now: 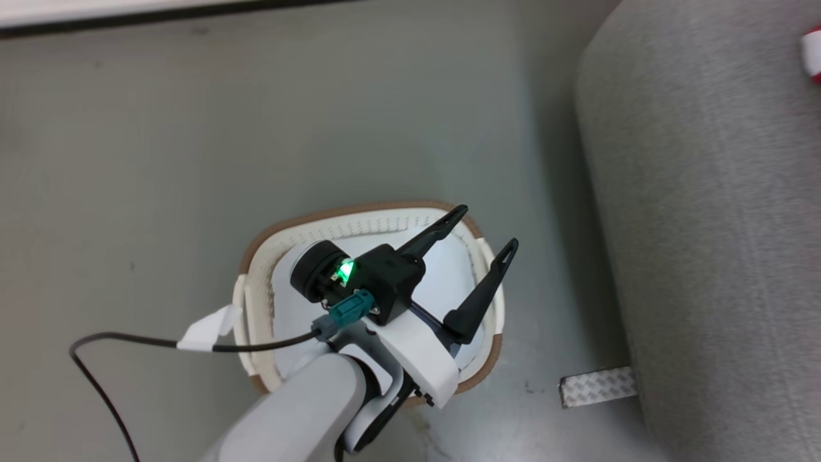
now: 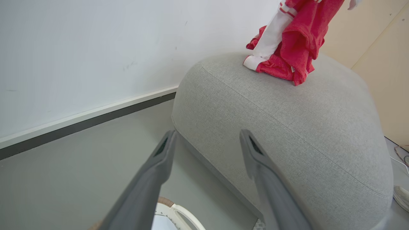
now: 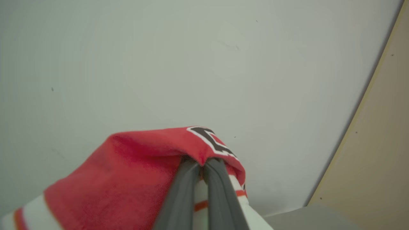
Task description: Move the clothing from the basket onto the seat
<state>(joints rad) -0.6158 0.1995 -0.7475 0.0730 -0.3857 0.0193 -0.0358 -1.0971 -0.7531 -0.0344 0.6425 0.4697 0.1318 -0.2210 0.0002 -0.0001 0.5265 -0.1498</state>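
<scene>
head view: left gripper (image 1: 486, 229) hangs over the basket (image 1: 359, 228), jaws spread wide, holding nothing. pale pad (image 1: 449, 269) shows inside. seat (image 1: 705, 224) stands just right of it, a scrap of red clothing (image 1: 813, 54) at the frame edge.
left wrist view: jersey (image 2: 297, 48) drapes down, lower folds resting on the seat top near its rounded far edge.
right wrist view: right gripper (image 3: 202, 167), jaws pinched shut on a jersey fold.
risk: let go there, the cloth may slide off the curve to the floor (image 2: 80, 179).

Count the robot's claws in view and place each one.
2. The left claw hangs open over the small white perforated plastic basket; the right claw is shut on bright red clothing with black-and-white lettering.
</scene>
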